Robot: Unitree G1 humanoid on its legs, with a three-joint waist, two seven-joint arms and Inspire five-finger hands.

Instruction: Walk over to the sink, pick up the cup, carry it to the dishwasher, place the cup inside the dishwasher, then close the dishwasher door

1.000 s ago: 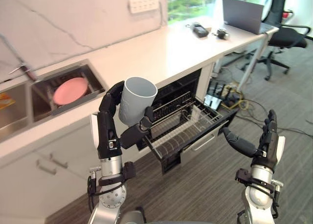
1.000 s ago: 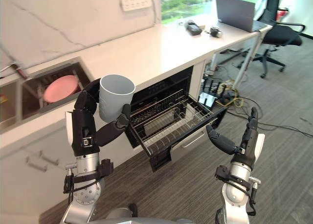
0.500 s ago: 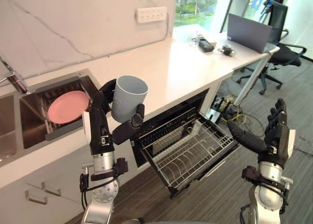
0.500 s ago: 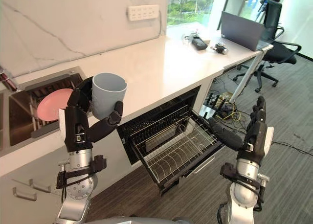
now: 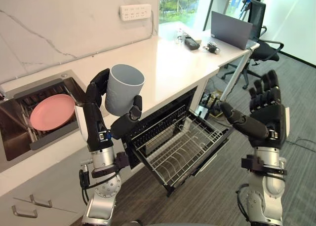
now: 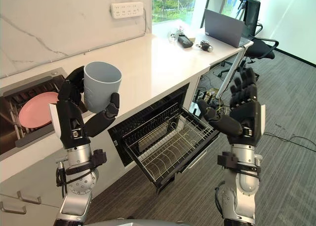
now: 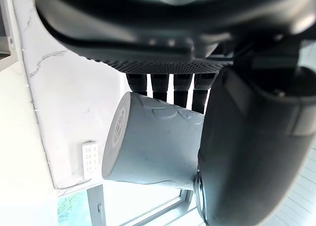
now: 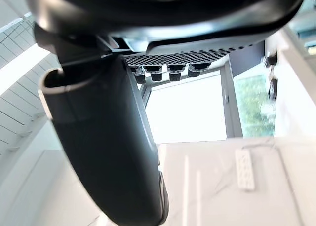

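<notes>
**Operator:** Where does everything sit?

**Spotter:** Largest first: the white countertop (image 5: 168, 58) runs ahead of you; under it the dishwasher (image 5: 163, 115) stands open, its wire rack (image 5: 185, 144) pulled out over the floor; to your left the sink (image 5: 34, 87) holds a pink plate (image 5: 52, 111). The grey cup (image 5: 122, 90) is upright in your left hand (image 5: 95, 118), by the counter's edge and left of the rack; the fingers (image 7: 168, 83) wrap its back and the thumb presses its front. Your right hand (image 5: 266, 112) is raised near the rack's right corner, fingers straight and spread, holding nothing.

**Operator:** What could go wrong?

**Spotter:** I'd judge the lowering to be the risk; the cup's wall looks smooth and you have one hand on it, so a jolt as you step could let it slip; come down too low and its base could catch the rack's front rail; keep your right hand clear of that corner, or you may nudge the rack.
</notes>
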